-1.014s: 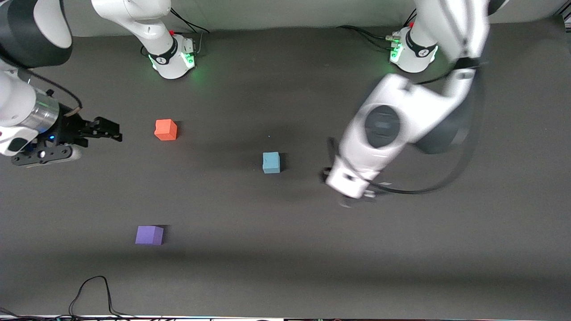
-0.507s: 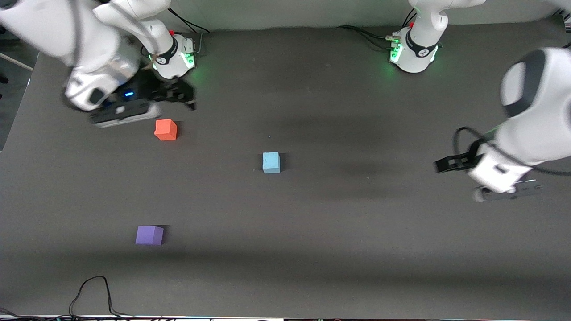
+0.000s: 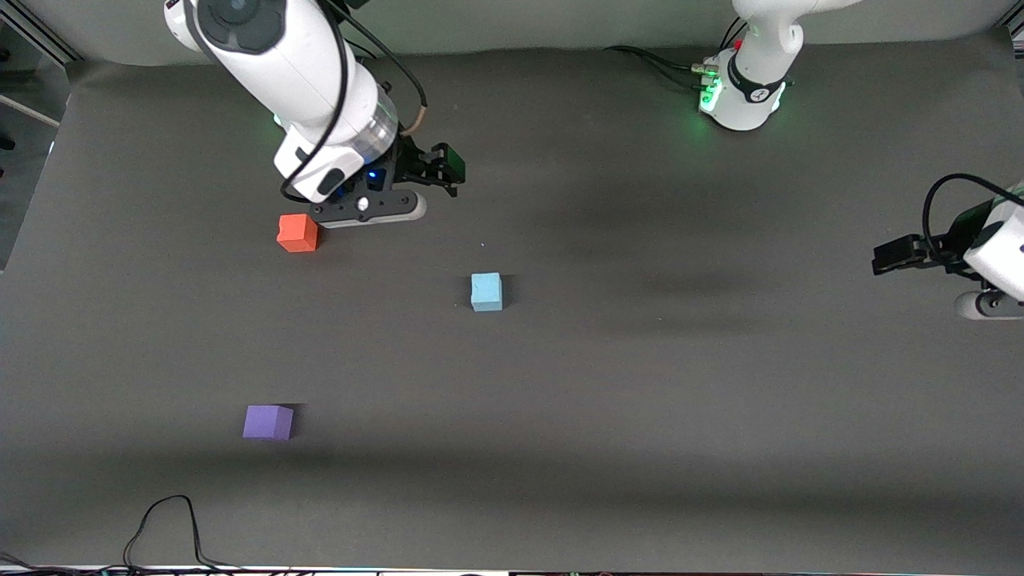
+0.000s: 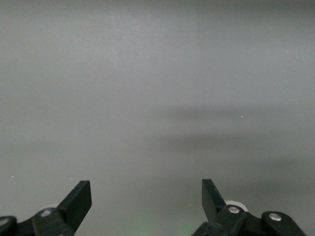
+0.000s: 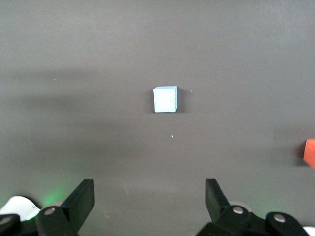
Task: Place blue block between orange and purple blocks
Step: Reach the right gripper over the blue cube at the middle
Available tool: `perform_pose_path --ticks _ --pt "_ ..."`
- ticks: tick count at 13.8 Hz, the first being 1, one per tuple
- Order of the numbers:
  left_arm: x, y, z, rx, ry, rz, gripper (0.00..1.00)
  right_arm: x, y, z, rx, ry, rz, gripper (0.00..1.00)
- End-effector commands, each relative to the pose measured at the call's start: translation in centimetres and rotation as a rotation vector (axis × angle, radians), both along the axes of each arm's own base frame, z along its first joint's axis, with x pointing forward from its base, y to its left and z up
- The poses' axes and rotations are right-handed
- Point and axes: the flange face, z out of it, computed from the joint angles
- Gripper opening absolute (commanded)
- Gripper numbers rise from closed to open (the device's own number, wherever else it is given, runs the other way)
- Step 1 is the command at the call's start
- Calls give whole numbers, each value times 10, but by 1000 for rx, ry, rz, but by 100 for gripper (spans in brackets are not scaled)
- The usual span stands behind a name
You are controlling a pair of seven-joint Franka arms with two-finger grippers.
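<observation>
A: Item one, the right gripper (image 3: 444, 170)?
B: Up in the air over bare mat beside the orange block (image 3: 297, 233), jaws spread wide, holding nothing.

A: The blue block (image 3: 486, 291)?
B: A small matte sky-blue cube, flat on the dark grey table (image 3: 640, 440), ahead of the right gripper's fingers (image 5: 81, 199) and apart from them, with nothing between. It sat toward the left arm's end from both other cubes.

A: The purple block (image 3: 268, 422)?
B: A matte violet cube, nearer the front camera than the orange block, well apart from it.

A: The left gripper (image 3: 892, 258)?
B: Over the left arm's end of the table, jaws spread, empty; that arm was moving.

A: Differences between views?
B: The right wrist view showed the blue cube and an orange sliver at its edge; the left wrist view showed only mat. A black cable (image 3: 164, 524) showed in the front view alone.
</observation>
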Motion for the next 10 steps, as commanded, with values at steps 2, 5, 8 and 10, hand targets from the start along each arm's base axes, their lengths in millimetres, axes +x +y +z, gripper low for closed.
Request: perform_pose_path --ticks 2,5,8,10 --pt "-26 5 17 19 -20 -13 100 -13 38 -23 -74 6 -6 100" --pt "-36 -3 24 28 -35 -24 100 -13 55 -56 -65 -2 8 100" --pt "-49 -6 16 27 -52 -30 100 -19 64 -97 -69 -7 27 100" --pt "-47 -5 15 22 -52 -30 100 -27 66 -145 -80 -21 47 100"
